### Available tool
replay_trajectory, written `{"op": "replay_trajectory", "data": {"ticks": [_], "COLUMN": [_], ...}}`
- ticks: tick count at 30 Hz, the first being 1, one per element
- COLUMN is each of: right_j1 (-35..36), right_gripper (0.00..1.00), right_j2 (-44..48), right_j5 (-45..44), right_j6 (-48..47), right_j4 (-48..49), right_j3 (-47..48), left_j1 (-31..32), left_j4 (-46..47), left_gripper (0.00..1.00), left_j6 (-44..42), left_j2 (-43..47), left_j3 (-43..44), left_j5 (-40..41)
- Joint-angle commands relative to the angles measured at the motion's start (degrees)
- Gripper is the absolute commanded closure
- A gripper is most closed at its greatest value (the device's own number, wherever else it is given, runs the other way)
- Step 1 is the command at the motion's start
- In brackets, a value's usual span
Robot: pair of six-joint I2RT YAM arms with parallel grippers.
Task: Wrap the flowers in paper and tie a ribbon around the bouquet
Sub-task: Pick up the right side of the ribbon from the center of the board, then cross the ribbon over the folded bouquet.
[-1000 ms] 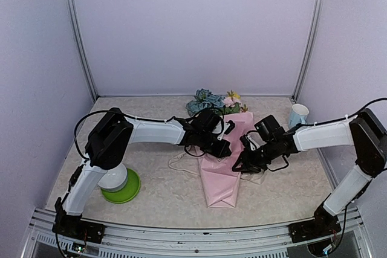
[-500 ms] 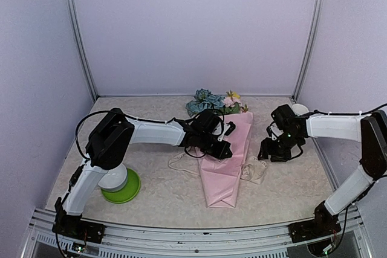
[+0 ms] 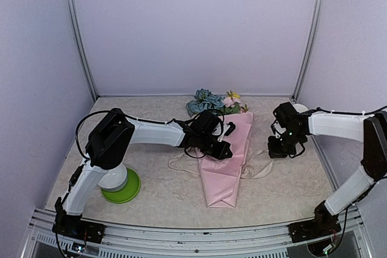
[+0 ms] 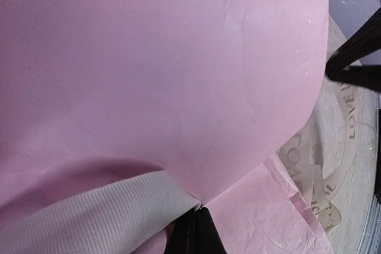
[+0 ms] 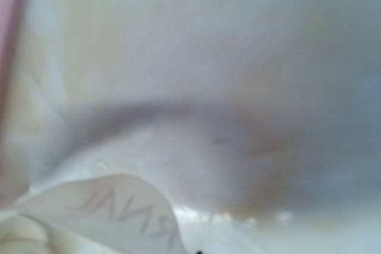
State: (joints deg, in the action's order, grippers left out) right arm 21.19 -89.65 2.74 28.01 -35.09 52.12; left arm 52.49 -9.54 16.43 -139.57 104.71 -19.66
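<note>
The bouquet (image 3: 227, 167) lies flat at the centre of the top view, narrow end toward the bottom of the frame and wide end toward the back wall, where the flowers (image 3: 208, 99) project in blue, pink and yellow. The pale pink paper (image 4: 149, 69) is already folded into a cone, so the wrapping step appears done and tying is the step in hand. The ribbon (image 3: 257, 172) shows on both sides of the cone: a cream loop to its left and a longer strand to its right, which suggests it passes beneath the cone. The left gripper (image 3: 221, 150) is closed and rests on the middle of the cone at mid-length. In the left wrist view its dark fingertips (image 4: 193, 233) meet at a white ribbed ribbon. Whether they pinch that ribbon or only press on it cannot be determined. Either way, the placement serves to stop the cone unrolling. The right gripper (image 3: 277, 151) is closed right of the cone, and the right-hand strand runs up into it, apparently pinched there. The right wrist view is blurred but shows lettered ribbon close to the lens. Holding this end out to the side, clear of the cone, leaves it free to be carried across. A white bowl on a green plate (image 3: 128, 193) sits at lower left, well apart from the work
</note>
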Motion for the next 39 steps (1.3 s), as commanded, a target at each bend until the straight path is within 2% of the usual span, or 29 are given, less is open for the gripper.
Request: {"op": "replay_trajectory", "data": {"ticks": [1,4,9,13,16,18,21,26,30,33,39], "right_j1": [-1.41,-1.41,-1.28,-0.94,1.07,3.73,8.22,8.77,8.7,8.71,8.56], "right_gripper": [1.0,1.0,1.0,1.0,1.0,1.0,1.0,1.0,1.0,1.0,1.0], "right_j2": [15.93,25.77,37.46,38.33,34.48,28.84,21.18,7.97,-2.65,-6.18,-13.66], "right_j5": [-10.55,-3.91,19.68,31.37,36.54,36.59,31.81,30.92,31.15,29.6,24.44], "right_j6": [2.01,-1.17,-8.38,-4.68,4.06,7.72,9.41,16.9,18.42,18.73,16.11], "right_j4": [-3.73,-1.02,12.83,23.97,37.38,43.36,46.88,56.67,56.38,57.61,48.04], "right_j3": [6.3,8.28,6.82,3.17,-3.02,-5.58,-6.53,-11.52,-10.82,-10.87,-5.38], "left_j1": [-0.06,-0.24,-0.61,-1.07,-1.31,-1.63,-2.0,-2.65,-2.74,-3.16,-3.36], "left_j4": [-4.89,-4.74,-4.7,-4.54,-3.97,-3.39,-2.36,1.17,2.96,5.19,8.29], "left_gripper": [1.0,1.0,1.0,1.0,1.0,1.0,1.0,1.0,1.0,1.0,1.0], "left_j6": [-0.22,-0.2,-0.54,-0.46,-0.14,0.34,1.24,3.58,3.96,4.4,6.81], "left_j2": [-1.11,-1.08,-0.8,-0.73,-0.62,-0.62,-0.47,0.52,2.71,4.95,8.83], "left_j3": [-2.27,-2.51,-2.57,-2.72,-3.09,-3.31,-4.03,-6.48,-8.48,-11.32,-14.71], "left_j5": [1.51,1.64,1.87,1.49,0.91,0.31,-0.92,-3.41,-3.42,-3.65,-4.54]}}
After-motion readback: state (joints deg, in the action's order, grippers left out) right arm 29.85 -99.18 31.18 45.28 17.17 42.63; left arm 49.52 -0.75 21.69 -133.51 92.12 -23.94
